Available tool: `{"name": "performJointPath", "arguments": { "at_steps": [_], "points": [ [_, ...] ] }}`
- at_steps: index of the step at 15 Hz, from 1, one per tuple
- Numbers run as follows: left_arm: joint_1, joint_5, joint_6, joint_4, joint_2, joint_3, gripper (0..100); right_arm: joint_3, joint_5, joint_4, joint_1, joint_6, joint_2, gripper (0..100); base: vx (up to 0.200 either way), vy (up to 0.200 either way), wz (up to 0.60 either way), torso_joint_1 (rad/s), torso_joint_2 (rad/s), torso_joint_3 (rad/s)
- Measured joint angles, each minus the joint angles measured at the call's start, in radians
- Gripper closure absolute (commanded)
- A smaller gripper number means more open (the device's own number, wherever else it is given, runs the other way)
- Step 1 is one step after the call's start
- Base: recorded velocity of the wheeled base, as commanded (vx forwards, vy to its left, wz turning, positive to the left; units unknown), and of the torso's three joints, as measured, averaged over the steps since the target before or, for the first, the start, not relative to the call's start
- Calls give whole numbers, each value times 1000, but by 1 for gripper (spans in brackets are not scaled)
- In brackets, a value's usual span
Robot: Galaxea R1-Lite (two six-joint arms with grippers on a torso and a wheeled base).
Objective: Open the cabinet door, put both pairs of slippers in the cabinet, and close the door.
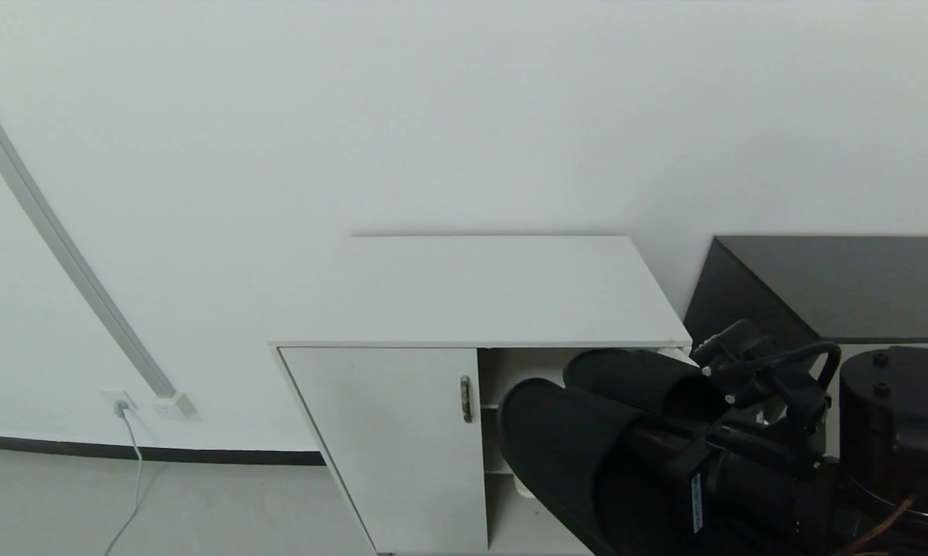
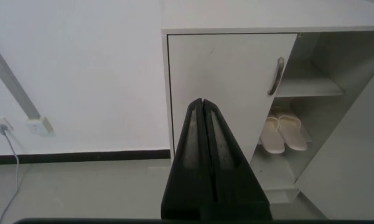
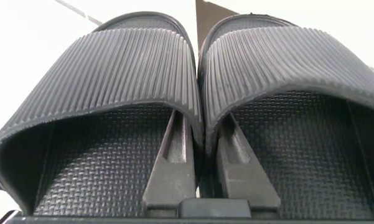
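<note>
a: what's the right claw got?
b: it's clamped on the black slippers, one finger inside each, pinching their touching inner walls. the left claw is closed on nothing.
a: and next?
b: i'd carry them level into the open side of the cabinet and set them on the upper shelf, above the white slippers, then let go.

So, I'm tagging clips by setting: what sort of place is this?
Likely an indoor room, perhaps an entryway: white shoe cabinet against a bare wall, pale slippers shelved inside, wall socket.
</note>
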Motion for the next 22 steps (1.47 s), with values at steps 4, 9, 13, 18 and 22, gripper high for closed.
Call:
{"name": "performJointPath", "arguments": {
  "at_steps": [4, 9, 13, 18, 22],
  "points": [
    [0, 0, 0, 0, 0, 0, 100, 11, 1, -21, 12, -1, 1, 100, 0, 0, 0, -227, 541, 308],
    [-1, 0, 0, 0, 0, 0, 100, 15, 1, -30, 15, -1, 4, 100, 0, 0, 0, -215, 539, 323],
    [0, 0, 0, 0, 0, 0, 100, 17, 1, -37, 15, -1, 17, 100, 0, 0, 0, -193, 510, 318],
    [0, 0, 0, 0, 0, 0, 100, 30, -2, -65, 17, -1, 35, 100, 0, 0, 0, -164, 483, 319],
    [0, 0, 0, 1, 0, 0, 100, 35, -14, -68, 16, -3, 36, 100, 0, 0, 0, -128, 466, 339]
  ]
}}
